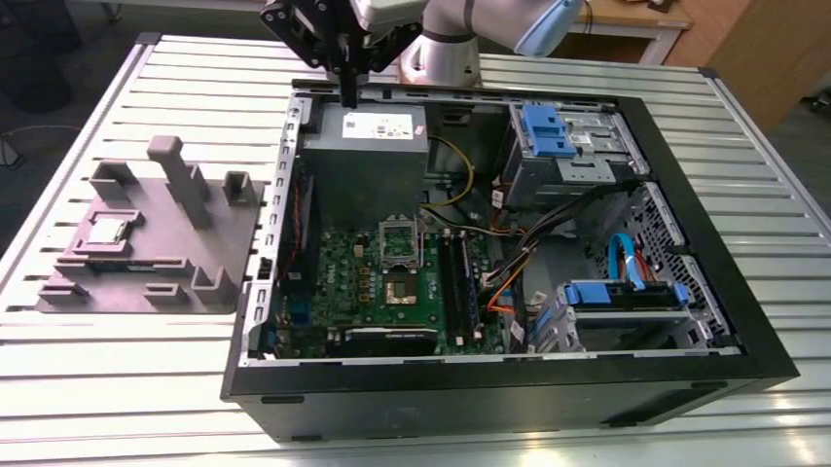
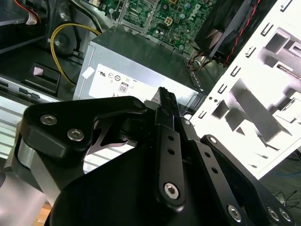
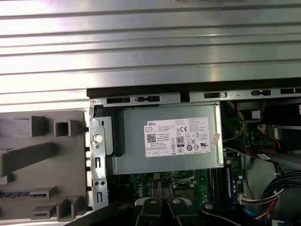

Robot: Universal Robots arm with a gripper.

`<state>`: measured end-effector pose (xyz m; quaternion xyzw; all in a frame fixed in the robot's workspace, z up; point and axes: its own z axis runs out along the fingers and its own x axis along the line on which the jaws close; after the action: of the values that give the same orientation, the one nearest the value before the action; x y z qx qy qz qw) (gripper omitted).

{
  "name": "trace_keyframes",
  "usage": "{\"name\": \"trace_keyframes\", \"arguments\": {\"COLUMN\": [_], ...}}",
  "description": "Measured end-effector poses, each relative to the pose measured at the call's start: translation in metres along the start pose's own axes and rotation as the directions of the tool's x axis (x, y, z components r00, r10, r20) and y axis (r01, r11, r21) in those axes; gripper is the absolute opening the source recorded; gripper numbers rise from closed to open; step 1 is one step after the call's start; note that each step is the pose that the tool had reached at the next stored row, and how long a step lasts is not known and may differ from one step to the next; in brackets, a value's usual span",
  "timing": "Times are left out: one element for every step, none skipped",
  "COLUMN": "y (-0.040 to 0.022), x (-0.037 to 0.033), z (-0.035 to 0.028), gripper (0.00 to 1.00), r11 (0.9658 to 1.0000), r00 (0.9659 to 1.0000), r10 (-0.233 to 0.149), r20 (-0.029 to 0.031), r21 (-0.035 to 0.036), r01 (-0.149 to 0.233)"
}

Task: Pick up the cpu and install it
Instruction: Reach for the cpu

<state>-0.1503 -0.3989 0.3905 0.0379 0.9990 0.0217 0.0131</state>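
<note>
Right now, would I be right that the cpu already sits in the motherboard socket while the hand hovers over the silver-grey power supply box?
Not quite: the exterior view shows the cpu lying on the grey fixture outside the case, on the exterior view's left, not in the motherboard socket. The hand does hover over the silver-grey power supply box.
</note>
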Motion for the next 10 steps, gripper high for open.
{"name": "trace_keyframes", "arguments": {"y": [0.0000,0.0000,-0.0001,-0.0001,-0.0001,-0.0001,-0.0001,-0.0001,-0.0003,-0.0005], "x": [0.0001,0.0003,0.0005,0.0006,0.0009,0.0011,0.0011,0.0011,0.0030,0.0044], "z": [0.0000,0.0001,0.0002,0.0002,0.0003,0.0004,0.0005,0.0005,0.0019,0.0031], "gripper": [0.10,0.10,0.10,0.10,0.10,0.10,0.10,0.10,0.10,0.10], "r11": [1.0000,1.0000,1.0000,1.0000,1.0000,1.0000,1.0000,1.0000,1.0000,1.0000], "r00": [1.0000,1.0000,1.0000,1.0000,1.0000,1.0000,1.0000,1.0000,1.0000,1.0000], "r10": [0.000,0.000,0.000,0.000,0.000,0.000,0.000,0.000,0.000,0.000], "r20": [0.0000,0.0000,0.0000,0.0000,0.0000,0.0000,0.0000,0.0000,-0.0001,0.0000], "r21": [0.0001,0.0001,0.0001,0.0001,0.0000,0.0000,0.0000,0.0001,0.0001,0.0000], "r01": [0.000,0.000,0.000,0.000,0.000,0.000,0.000,0.000,0.000,0.000]}}
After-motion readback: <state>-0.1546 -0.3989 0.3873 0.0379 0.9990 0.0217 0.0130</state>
